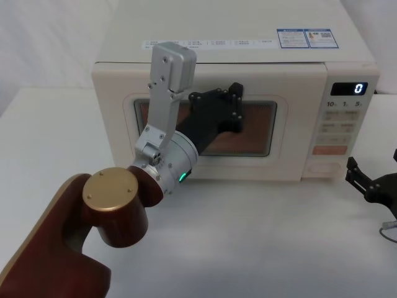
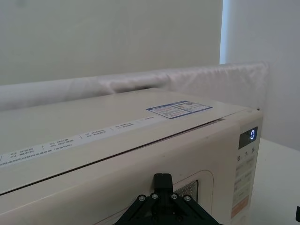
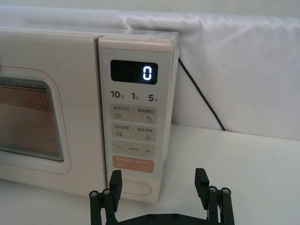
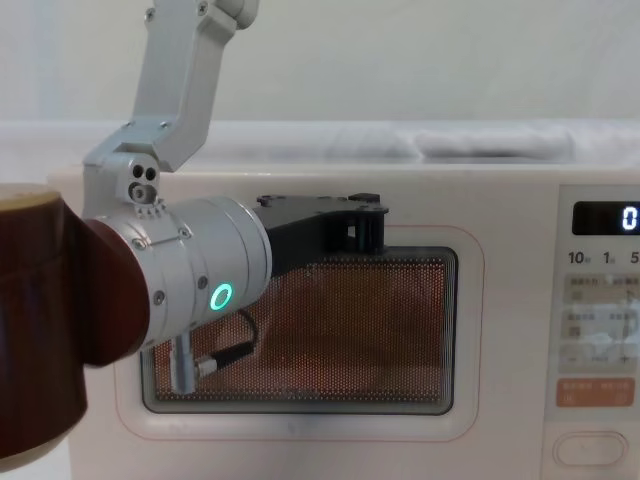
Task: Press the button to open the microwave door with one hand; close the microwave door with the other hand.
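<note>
Microwave door (image 1: 205, 127) shut flush on the microwave (image 1: 124, 74), which sits on the counter (image 1: 260, 236). Left claw (image 1: 234, 107) against the door window, finger spread hidden. Right claw (image 3: 159, 180) released, low, just before the button (image 3: 137, 188).

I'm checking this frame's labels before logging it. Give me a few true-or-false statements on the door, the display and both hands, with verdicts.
1. The cream microwave door with the dark window is shut. True.
2. The digital display reads 5. False: it reads 0.
3. The black left hand is at the door's window. True.
4. The black right hand presses the wide cream pill-shaped button. False: it hangs in front of the button, fingers spread, not touching.
5. The orange rectangular key sits above that button. True.
</note>
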`<state>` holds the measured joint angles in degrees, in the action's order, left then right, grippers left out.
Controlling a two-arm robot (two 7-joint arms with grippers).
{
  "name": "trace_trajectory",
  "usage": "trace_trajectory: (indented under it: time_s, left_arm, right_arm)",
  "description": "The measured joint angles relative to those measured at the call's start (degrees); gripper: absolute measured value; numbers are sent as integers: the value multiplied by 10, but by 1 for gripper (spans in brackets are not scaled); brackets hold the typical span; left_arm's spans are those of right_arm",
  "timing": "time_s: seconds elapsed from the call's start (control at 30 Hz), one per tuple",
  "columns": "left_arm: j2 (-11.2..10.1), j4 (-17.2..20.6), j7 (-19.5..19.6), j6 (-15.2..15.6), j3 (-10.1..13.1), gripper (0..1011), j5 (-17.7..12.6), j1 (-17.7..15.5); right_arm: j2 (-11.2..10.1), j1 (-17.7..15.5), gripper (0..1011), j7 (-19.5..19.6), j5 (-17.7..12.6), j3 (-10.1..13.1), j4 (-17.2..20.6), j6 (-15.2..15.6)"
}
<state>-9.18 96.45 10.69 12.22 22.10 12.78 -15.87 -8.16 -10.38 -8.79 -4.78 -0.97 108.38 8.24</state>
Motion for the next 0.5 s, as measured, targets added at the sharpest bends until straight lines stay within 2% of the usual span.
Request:
trace_trajectory:
  time_s: [0.5]
  left_arm:
    - [12,-12,7,12,-7,0,-7,0]
  right_arm:
    - [0,0,1002,0,0,0,0,0]
